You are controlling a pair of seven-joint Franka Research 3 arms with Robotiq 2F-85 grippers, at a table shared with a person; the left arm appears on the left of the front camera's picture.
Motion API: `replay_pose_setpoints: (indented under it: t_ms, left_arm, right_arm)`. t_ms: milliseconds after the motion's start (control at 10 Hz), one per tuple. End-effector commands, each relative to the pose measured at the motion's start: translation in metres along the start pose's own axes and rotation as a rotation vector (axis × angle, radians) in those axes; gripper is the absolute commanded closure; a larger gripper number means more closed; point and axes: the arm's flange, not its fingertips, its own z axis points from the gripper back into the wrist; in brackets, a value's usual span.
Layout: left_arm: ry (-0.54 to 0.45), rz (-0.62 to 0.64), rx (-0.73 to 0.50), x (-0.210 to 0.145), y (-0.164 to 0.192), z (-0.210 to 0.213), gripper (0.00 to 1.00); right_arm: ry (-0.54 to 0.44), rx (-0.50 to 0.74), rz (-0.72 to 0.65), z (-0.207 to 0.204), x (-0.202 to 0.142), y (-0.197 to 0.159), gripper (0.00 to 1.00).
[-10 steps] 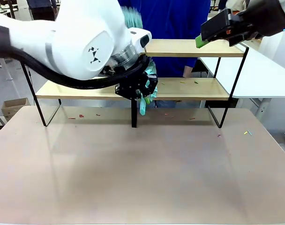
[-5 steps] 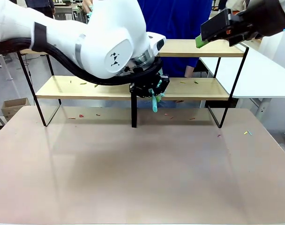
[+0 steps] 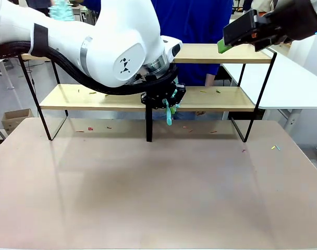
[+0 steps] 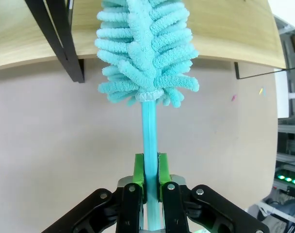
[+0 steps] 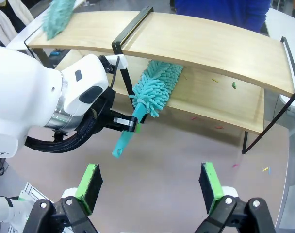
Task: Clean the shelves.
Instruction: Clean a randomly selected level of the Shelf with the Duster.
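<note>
The left jaws are clamped tight on the turquoise plastic handle of a fluffy teal microfibre duster point(image 3: 169, 113) point(image 4: 145, 53) point(image 5: 155, 87). Its head pokes in between the boards of the shelves point(image 3: 75, 97) point(image 4: 225, 29) point(image 5: 201, 41), which are two long light-wood boards in a thin black metal frame. I can't tell if the head actually touches the lower board.

The shelves sit at the 12 o'clock end of the pinkish-beige desk point(image 3: 158, 198), nearly as wide as it. The white left arm point(image 3: 111, 47) hangs just at 1 o'clock of the frame's central black post point(image 3: 148, 125).

Compared with a second ago, that arm has slid toward 3 o'clock along the lower board. In the last half second it has crept back a hair toward 9.

The right jaws haven't budged. They're spread wide open with nothing in them, parked at 1 o'clock beside the upper board's end.

Little coloured scraps point(image 3: 217, 91) lie on the lower board toward 3 o'clock, with more under the frame.

A person in a blue top point(image 3: 195, 21) stands behind the shelves. A second teal duster point(image 3: 61, 9) point(image 5: 59, 18), which was mid-frame a second ago, is now at 11 o'clock over the upper board's far-left end.
</note>
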Motion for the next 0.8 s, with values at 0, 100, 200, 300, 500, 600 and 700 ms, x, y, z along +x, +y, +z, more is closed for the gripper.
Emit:
replay_pose_setpoints:
  t_ms: [0,100,200,300,500,600,700]
  left_arm:
    - [0.018,-0.005,-0.003,0.009,-0.011,-0.011,0.87]
    - [0.027,0.001,0.008,0.012,-0.013,-0.014,0.87]
    - [0.028,0.019,-0.005,0.017,-0.015,-0.018,0.87]
    - [0.028,-0.005,-0.062,0.019,-0.021,-0.019,0.87]
    - [0.075,-0.058,-0.122,0.024,-0.035,-0.028,0.87]
    - [0.111,-0.092,-0.129,0.028,-0.04,-0.037,0.87]
    - [0.139,-0.124,-0.144,0.031,-0.045,-0.044,0.87]
  right_arm:
    - [-0.002,0.0,-0.003,0.0,0.001,-0.001,0.0]
    - [-0.002,0.0,-0.003,0.0,0.001,-0.001,0.0]
    - [-0.002,0.0,-0.003,0.0,0.001,-0.001,0.0]
    - [-0.002,0.0,-0.003,0.0,0.001,-0.001,0.0]
    - [-0.002,0.0,-0.003,0.0,0.001,-0.001,0.0]
    - [-0.002,0.0,-0.003,0.0,0.001,-0.001,0.0]
    - [-0.002,0.0,-0.003,0.0,0.001,-0.001,0.0]
